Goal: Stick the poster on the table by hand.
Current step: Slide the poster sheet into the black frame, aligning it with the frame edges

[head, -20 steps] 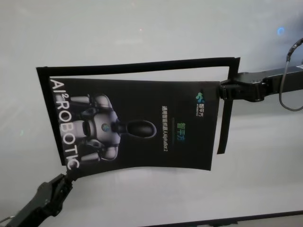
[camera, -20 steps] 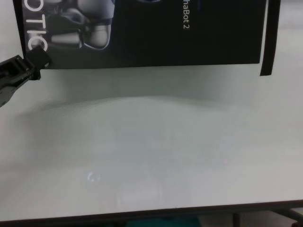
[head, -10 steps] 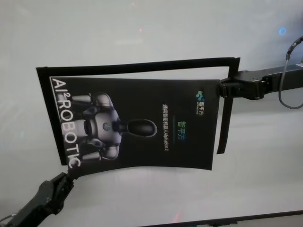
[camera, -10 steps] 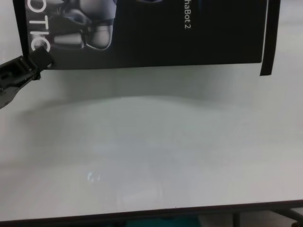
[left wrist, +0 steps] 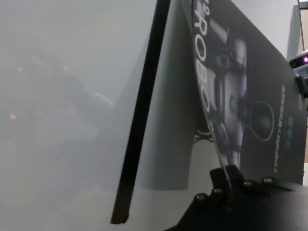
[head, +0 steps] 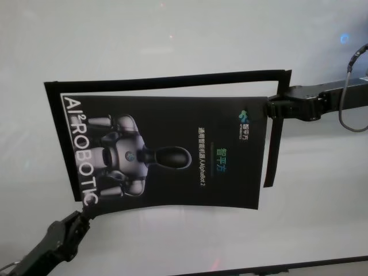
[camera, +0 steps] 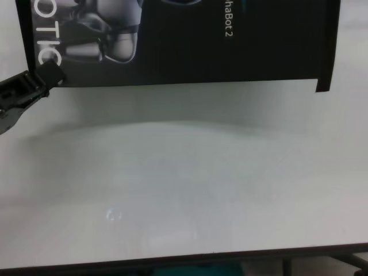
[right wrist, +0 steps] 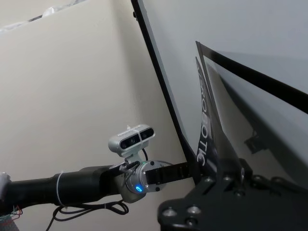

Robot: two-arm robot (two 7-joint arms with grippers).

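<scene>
Pale grey-white table (head: 172,34) fills nearly the whole head view, its thin dark edge crossing the lower right of the frame. We hold the poster (head: 172,149) across the middle of that view, black and glossy, with the white "ROBOTIC" lettering toward the left and the grey robot picture beside it. 2 narrow black strips (head: 172,81) run along its upper and right sides, meeting at a corner in the upper right.

Our left gripper (head: 76,219) comes in from the lower left of the frame and is clenched on the poster's lower left corner; the chest view shows the same pinch at the left edge (camera: 49,73). Our right gripper (head: 270,108) reaches in from the right of the frame and grasps the poster's upper right corner.

A soft shadow under the lower edge in the chest view suggests the sheet hangs slightly off the table, not yet flat; how much of it touches we cannot tell.

We judge the step in hand to be positioning: the sheet is stretched between 2 corners, ready to lay down. The next move likely calls for lowering both corners together, keeping the sheet taut so it meets the surface without wrinkles, then pressing it along its length.
</scene>
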